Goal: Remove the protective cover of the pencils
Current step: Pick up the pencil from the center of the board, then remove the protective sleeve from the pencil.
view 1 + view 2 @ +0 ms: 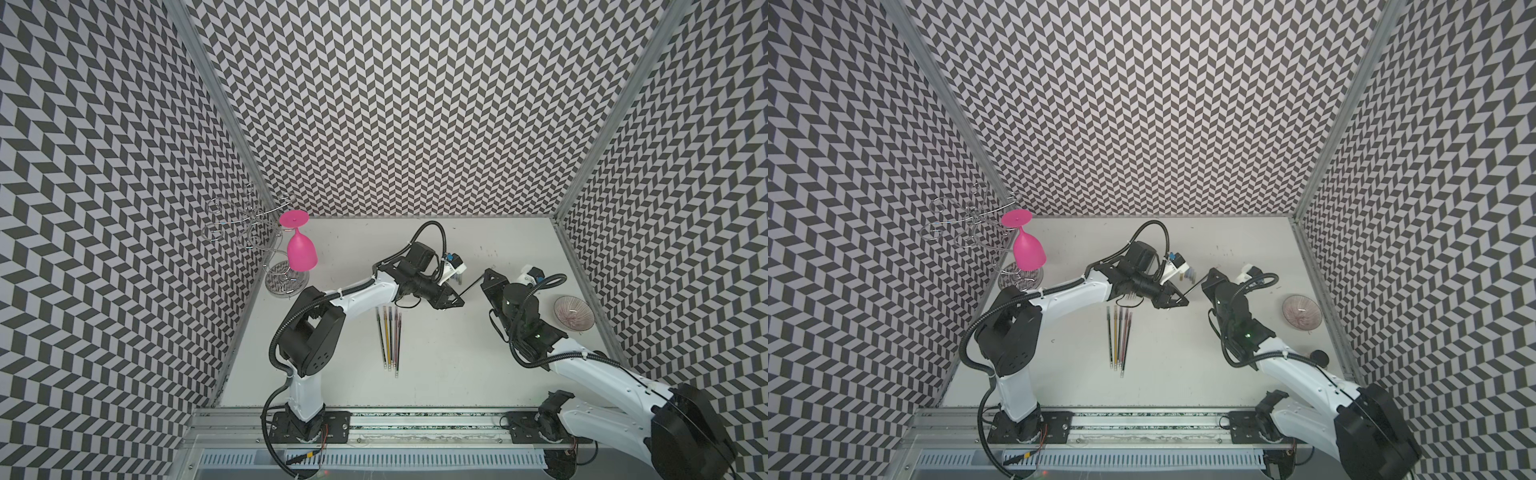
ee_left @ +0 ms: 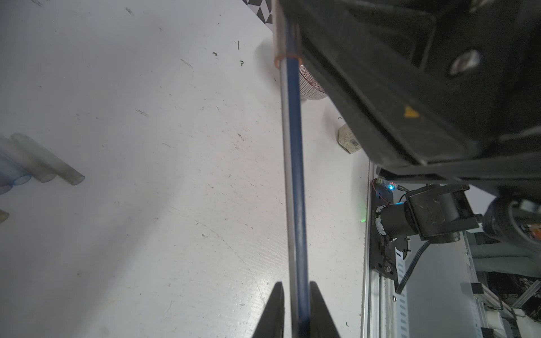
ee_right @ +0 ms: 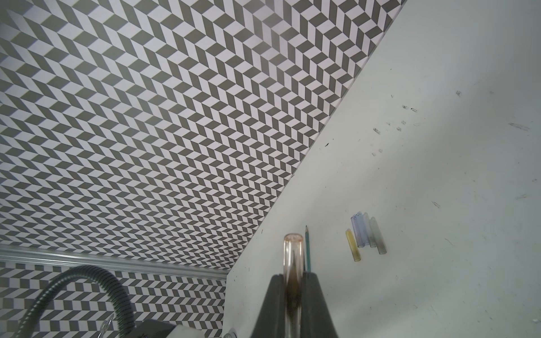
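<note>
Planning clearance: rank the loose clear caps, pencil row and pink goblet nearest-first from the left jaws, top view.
1. Loose clear plastic caps, just beyond, toward the back wall.
2. Row of thin coloured pencils, nearer the robot's base.
3. Pink plastic goblet, far-left corner.

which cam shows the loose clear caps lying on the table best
The right wrist view: the loose caps lie whole and sharp, one yellow, the others bluish or grey. The left wrist view blurs them and crops some at its edge. In both top views they are tiny specks.
</note>
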